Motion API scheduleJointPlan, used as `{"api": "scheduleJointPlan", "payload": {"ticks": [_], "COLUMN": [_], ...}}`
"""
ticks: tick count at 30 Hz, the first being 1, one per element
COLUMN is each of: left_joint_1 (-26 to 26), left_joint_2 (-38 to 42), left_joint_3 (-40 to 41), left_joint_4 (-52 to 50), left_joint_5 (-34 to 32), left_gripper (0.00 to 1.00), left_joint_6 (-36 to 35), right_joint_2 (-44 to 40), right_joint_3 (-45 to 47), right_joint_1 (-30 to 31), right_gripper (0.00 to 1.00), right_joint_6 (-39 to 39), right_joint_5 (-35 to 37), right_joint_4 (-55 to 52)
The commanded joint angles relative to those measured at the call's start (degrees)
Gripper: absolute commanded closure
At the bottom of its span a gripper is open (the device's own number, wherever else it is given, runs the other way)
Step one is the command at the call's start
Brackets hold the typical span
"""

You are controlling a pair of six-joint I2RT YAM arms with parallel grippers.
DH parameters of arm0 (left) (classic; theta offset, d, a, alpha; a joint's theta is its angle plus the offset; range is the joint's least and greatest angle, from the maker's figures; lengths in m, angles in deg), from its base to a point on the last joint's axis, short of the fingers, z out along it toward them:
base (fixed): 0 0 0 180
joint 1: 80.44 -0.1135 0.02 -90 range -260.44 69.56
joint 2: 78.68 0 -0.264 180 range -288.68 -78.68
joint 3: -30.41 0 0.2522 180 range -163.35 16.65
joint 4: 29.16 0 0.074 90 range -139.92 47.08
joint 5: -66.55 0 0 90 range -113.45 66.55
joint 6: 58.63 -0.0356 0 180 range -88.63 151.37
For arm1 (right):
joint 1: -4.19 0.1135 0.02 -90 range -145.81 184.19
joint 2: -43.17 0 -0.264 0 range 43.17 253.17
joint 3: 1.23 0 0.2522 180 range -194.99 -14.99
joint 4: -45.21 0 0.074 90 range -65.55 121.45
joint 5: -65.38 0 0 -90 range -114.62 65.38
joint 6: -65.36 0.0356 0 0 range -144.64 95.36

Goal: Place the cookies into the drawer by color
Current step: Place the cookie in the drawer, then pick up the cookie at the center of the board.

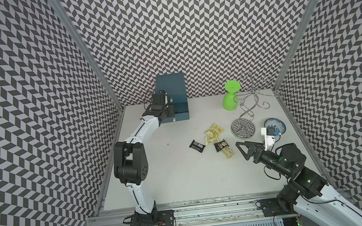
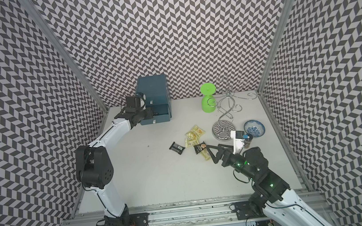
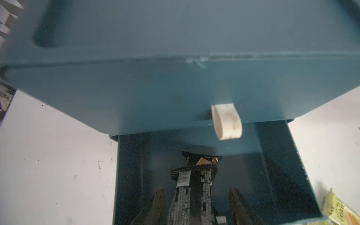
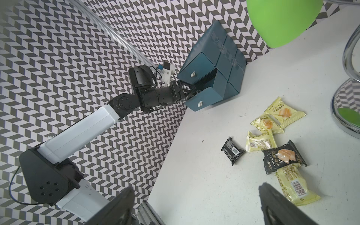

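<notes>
left end effector (image 3: 195, 190): released, black cookie packet (image 3: 202, 175) between jaws inside open drawer (image 3: 272, 165) | right end effector (image 4: 196, 187): spread, empty | next: back straight out, avoid snagging wrapper

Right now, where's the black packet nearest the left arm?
In the left wrist view, the black packet lies inside the open drawer, between the left end effector's fingers, beneath the closed drawer's pull tab.

A robot lab cell: patterned walls (image 1: 188, 24), aluminium mounting rail (image 1: 209, 208).

left arm (image 1: 136, 135) stretched forward, left pincer (image 3: 196, 190) parted, right arm (image 1: 296, 158) bent low, right pincer (image 4: 196, 187) spread wide
</notes>
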Motion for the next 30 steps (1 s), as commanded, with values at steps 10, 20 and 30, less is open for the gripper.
{"api": "scheduleJointPlan", "payload": {"ticks": [10,20,30], "left_joint_1": [5.3,19.5,26.4], "left_joint_2": [22.7,25.8,14.5], "left_joint_3": [12.4,26.1,25.4], "left_joint_4": [-0.8,-5.9,-9.2], "left_joint_5": [3.9,-6.7,-10.0], "left_gripper": [0.42,0.34,0.44], "left_joint_6": [1.1,7.2,45.3], "right_joint_2": [0.8,2.7,2.1], "right_joint_3": [0.3,0.9,0.9], "right_joint_1": [0.2,0.2,0.3], "right_gripper": [0.0,0.01,0.0], "right_joint_6": [0.9,1.1,1.1], "right_joint_5": [0.1,-0.7,-0.8], "right_joint_4": [3.8,5.7,5.2]}}
